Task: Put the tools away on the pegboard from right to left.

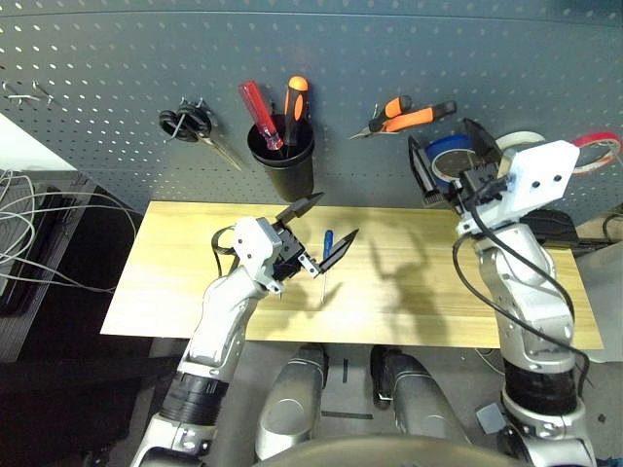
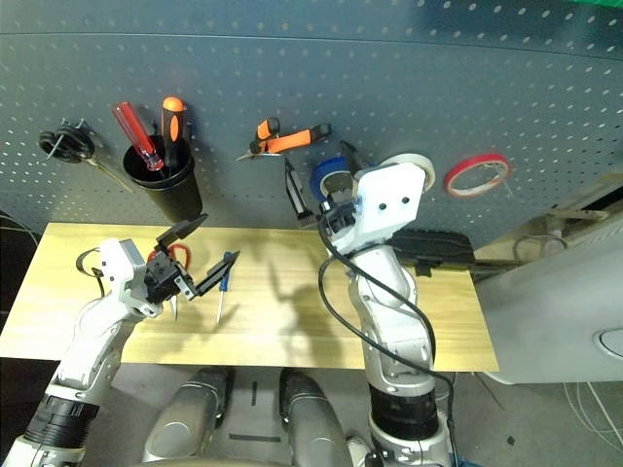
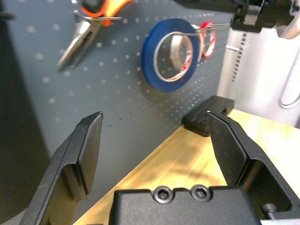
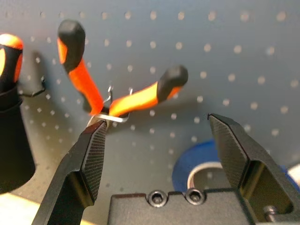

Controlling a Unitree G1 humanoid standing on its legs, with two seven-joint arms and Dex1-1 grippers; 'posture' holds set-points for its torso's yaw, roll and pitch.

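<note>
The blue tape roll (image 3: 149,56) and the orange-and-black pliers (image 1: 404,117) hang on hooks of the dark grey pegboard (image 1: 117,68). My right gripper (image 4: 157,140) is raised close in front of the board, open and empty, with the tape roll behind its fingers and the pliers just to its left. The small blue-handled screwdriver (image 1: 327,243) lies on the wooden table (image 1: 428,302). My left gripper (image 1: 321,229) hovers over it, open and empty. The red-handled scissors (image 2: 182,255) lie on the table beneath that gripper, mostly hidden.
A black cup (image 1: 282,161) on the board holds a red and an orange screwdriver. Black-handled scissors (image 1: 190,126) hang at the left. White tape (image 1: 521,141) and red tape (image 1: 599,146) hang at the right. A black block (image 2: 428,248) sits at the table's back right.
</note>
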